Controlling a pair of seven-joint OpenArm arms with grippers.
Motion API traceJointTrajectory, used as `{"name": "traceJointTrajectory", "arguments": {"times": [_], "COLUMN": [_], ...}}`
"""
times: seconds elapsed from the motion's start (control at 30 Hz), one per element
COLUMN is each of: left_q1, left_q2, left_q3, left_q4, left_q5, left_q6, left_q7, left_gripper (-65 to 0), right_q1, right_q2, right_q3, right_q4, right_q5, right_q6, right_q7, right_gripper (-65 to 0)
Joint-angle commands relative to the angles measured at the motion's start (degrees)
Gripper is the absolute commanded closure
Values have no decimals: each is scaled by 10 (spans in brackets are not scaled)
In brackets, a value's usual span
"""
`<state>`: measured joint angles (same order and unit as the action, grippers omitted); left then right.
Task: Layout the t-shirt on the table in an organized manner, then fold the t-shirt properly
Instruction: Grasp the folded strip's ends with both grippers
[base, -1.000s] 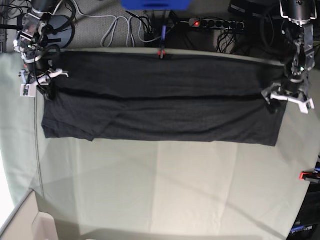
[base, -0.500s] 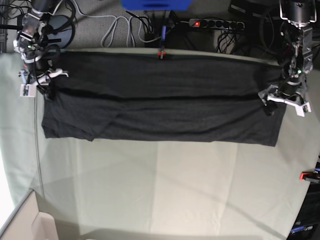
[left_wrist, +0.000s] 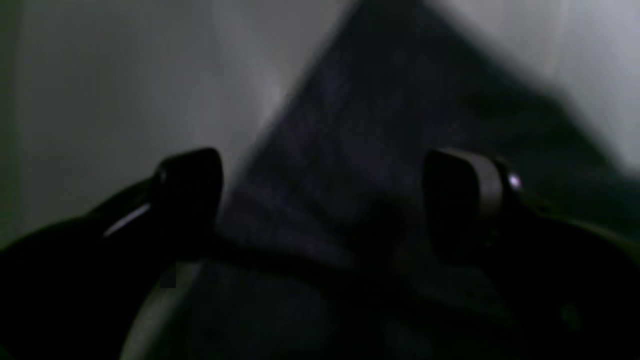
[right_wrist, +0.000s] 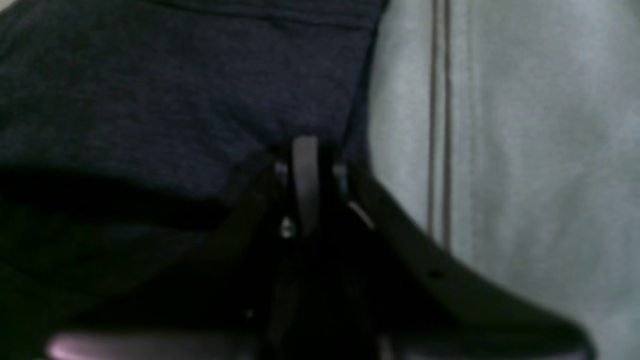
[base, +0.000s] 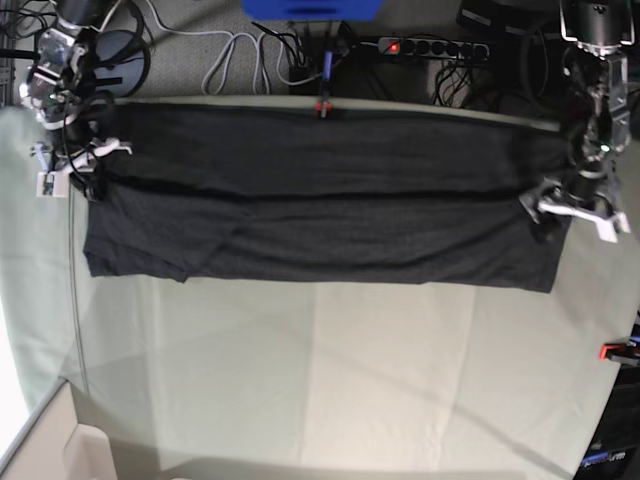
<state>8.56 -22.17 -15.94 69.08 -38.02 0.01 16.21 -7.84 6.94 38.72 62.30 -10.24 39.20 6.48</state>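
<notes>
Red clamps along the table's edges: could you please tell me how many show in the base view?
2: one red clamp at the middle of the table's far edge, above the t-shirt; another at the view's right edge. Others may sit outside the frame.

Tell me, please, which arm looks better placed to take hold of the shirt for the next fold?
Probably the left gripper: its jaws stand wide apart at the t-shirt edge. The right gripper looks nearly shut.

A dark charcoal t-shirt (base: 320, 195) lies folded into a long horizontal band across the upper part of the frame, plain side up, with a fold line running along its length. Its lower left corner is slightly rumpled. It rests flat on a pale grey-green tabletop (base: 330, 380) marked with faint creases.
</notes>
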Motion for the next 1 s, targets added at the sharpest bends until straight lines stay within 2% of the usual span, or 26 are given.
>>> {"name": "traceJointTrajectory", "arguments": {"times": [0.0, 0.13, 0.3, 0.67, 0.97], "left_q1": [-5, -1, -4, -14, -17], "left_q2": [-12, -11, -12, -10, 2], "left_q3": [-15, -41, -45, 18, 19], "left_q4": [17, 47, 48, -13, -47], "left_q5": [-2, -2, 2, 2, 3], "left_q6": [0, 0, 0, 0, -1], "left_q7": [-14, -14, -14, -17, -17], "left_gripper": [-613, -613, -613, -615, -615], "right_q1": [1, -1, 1, -3, -3], "right_q2": [12, 12, 12, -15, -15], "right_q3": [3, 4, 4, 4, 4], "right_q4": [20, 52, 56, 55, 55], "right_q5": [12, 12, 12, 12, 12], "right_q6": [8, 8, 8, 8, 8], "right_q7": [16, 16, 16, 16, 16], "right_gripper": [-108, -194, -241, -240, -240]}}
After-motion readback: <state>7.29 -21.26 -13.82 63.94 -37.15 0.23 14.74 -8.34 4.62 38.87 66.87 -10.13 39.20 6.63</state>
